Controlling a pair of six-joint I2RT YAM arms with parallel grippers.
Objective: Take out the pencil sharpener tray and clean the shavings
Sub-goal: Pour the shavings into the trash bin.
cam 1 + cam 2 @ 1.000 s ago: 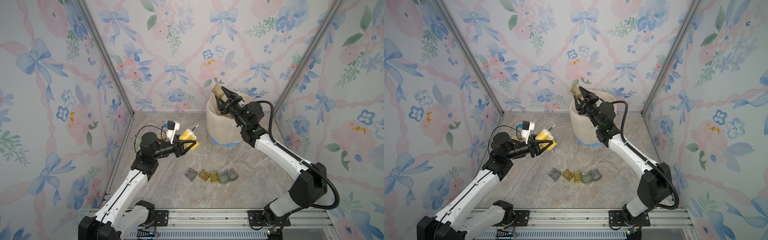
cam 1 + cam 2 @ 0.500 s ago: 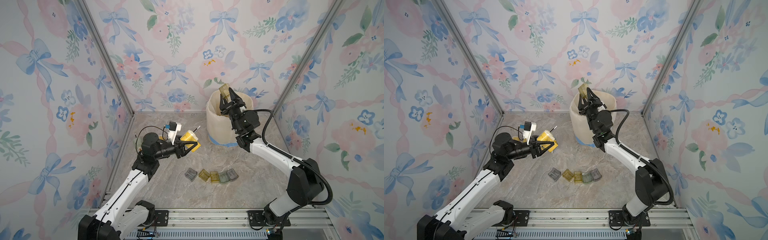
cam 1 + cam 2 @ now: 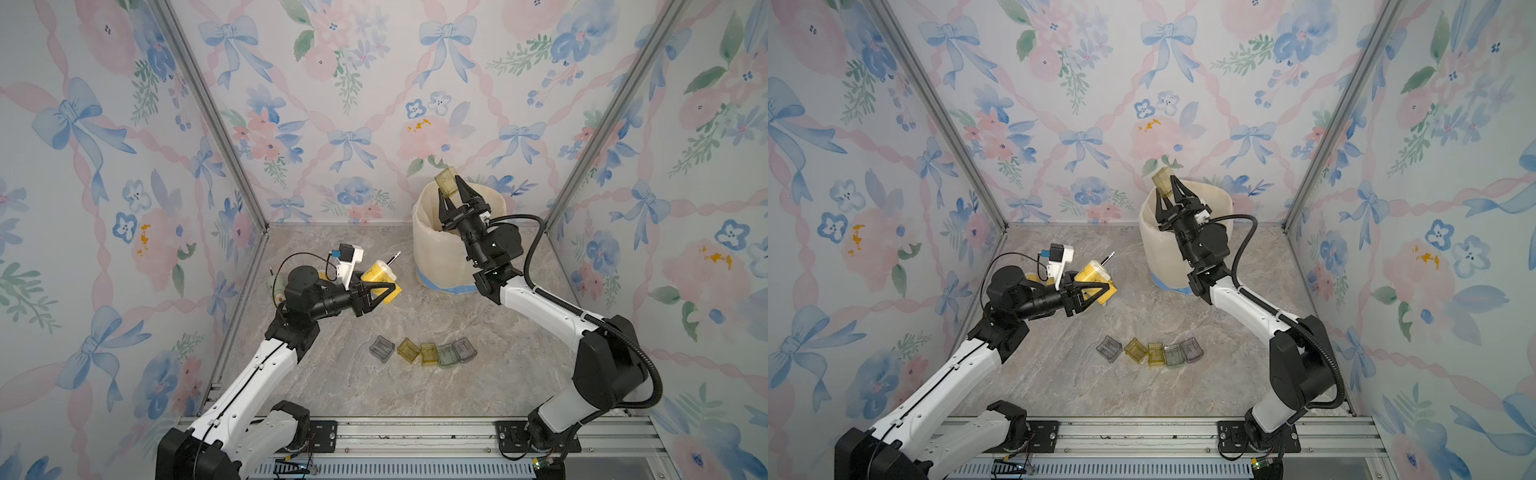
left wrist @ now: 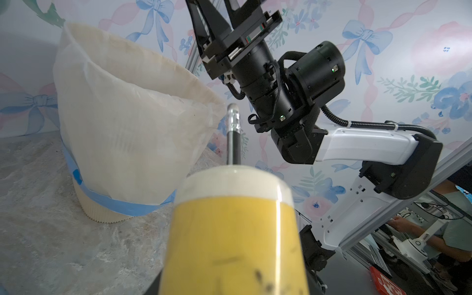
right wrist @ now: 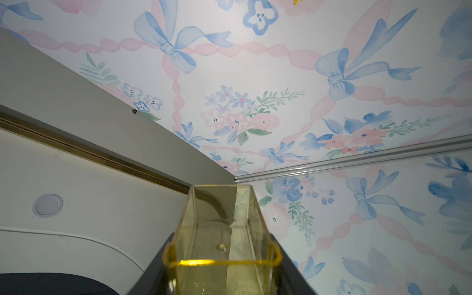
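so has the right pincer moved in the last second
Yes: the right pincer with the tray shifted slightly rightward, from the bin's left rim toward its middle.

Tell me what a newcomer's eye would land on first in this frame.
The right gripper, pointing upward, clamps a yellow see-through tray raised high by the white lined bin at the back of the table. To the left, the left gripper holds the yellow pencil sharpener above the table, a pencil sticking out of it. In front, five small tinted trays lie in a row on the table.
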